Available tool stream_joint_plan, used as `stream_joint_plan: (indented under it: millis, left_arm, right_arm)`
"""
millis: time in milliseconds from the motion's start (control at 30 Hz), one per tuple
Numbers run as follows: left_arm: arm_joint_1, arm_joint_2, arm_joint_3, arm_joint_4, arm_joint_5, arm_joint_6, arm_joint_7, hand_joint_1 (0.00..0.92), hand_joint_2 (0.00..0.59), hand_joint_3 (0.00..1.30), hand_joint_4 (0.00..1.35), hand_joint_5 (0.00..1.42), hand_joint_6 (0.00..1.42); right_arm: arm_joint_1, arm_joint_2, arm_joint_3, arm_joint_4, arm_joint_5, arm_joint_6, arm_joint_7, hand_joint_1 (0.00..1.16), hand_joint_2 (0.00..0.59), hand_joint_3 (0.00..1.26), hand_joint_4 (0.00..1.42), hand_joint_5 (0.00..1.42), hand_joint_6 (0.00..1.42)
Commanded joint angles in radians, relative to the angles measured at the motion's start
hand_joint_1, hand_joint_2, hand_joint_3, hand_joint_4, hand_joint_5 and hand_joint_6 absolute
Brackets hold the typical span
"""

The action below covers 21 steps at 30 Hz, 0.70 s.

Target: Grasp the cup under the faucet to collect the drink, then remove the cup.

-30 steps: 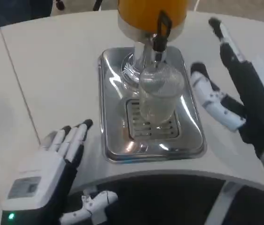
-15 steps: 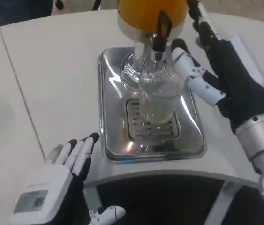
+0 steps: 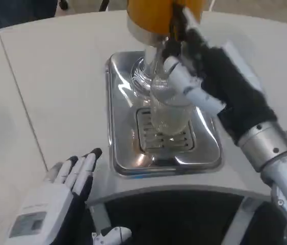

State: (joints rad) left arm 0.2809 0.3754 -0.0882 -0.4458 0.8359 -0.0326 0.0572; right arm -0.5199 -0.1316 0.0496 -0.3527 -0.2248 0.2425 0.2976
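The cup [image 3: 170, 104] stands upright on the drip tray's [image 3: 128, 153] slotted grate, its long axis vertical and its mouth up under the faucet [image 3: 173, 31] of the orange-tanked dispenser [image 3: 151, 15].

Starting on my left: my left hand [image 3: 61, 194] is held above the white table [image 3: 56, 92], fingers straight and a little apart, holding nothing, tips aimed toward the tray's near left corner. Open table lies beyond and left of it, a seam line running across that surface. The tray's raised rim stands between this hand and the cup.

The cup sits near the tray's middle, bare metal around it, the dispenser's post close behind.

My right hand [image 3: 212, 84] is above the cup, fingers [image 3: 191, 89] spread by the faucet's handle; they have not closed on the cup. The table's curved near edge runs below my right forearm.
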Motion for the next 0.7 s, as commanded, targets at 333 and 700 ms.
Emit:
stream_joint_plan:
  millis: [333,700]
  left_arm:
    - [0.027,-0.01,0.007,0.0,-0.01,-0.025,0.034,0.098,0.125,0.0,0.0,0.0,0.0]
    - [0.013,-0.028,0.011,0.017,-0.01,-0.018,0.042,0.076,0.124,0.0,0.0,0.0,0.0]
  right_arm:
    - [-0.055,-0.129,0.076,-0.091,-0.054,0.06,0.036,0.35,0.583,0.0,0.0,0.0,0.03]
    - [-0.187,-0.255,0.228,-0.086,-0.181,0.18,0.197,0.14,0.561,0.06,0.0,0.03,0.09]
